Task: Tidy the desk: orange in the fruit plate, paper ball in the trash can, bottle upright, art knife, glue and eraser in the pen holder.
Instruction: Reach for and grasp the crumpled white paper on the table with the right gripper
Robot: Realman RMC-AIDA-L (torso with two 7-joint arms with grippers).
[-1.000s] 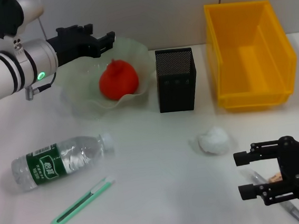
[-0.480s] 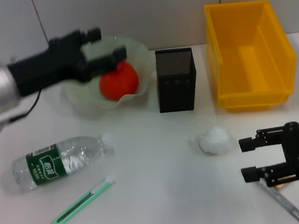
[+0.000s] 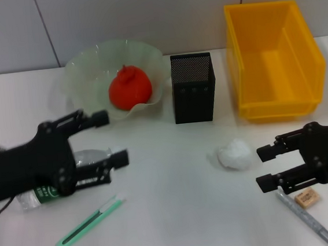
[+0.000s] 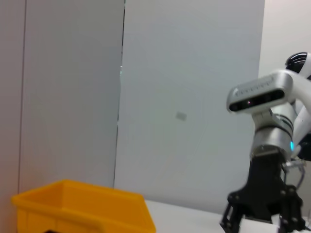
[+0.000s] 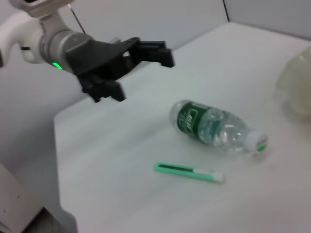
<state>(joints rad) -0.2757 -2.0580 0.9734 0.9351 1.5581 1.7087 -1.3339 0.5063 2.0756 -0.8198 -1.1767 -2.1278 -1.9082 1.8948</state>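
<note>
The trash can [image 3: 274, 60] stands at the far right of the table [image 3: 178, 214], and nothing shows inside it. At the far left sits the fruit plate [image 3: 89, 72] with the orange [image 3: 130, 89] resting in it, and between plate and can stands the pen holder [image 3: 192, 88]. The left gripper [image 3: 110, 138], fingers spread and holding nothing, hangs over the near left, above the bottle [image 3: 86, 162], which lies on its side and is mostly hidden under the arm. The right gripper [image 3: 267, 165], also spread and empty, hovers at the near right, just right of the paper ball [image 3: 234, 154]. The art knife [image 3: 89, 224] lies flat on the near left, nearer than the bottle. A slim grey pen-like stick [image 3: 310, 222] lies at the near right edge; what it is cannot be told for sure. The eraser [image 3: 307, 199] lies just beside it, under the right gripper's near side.
</note>
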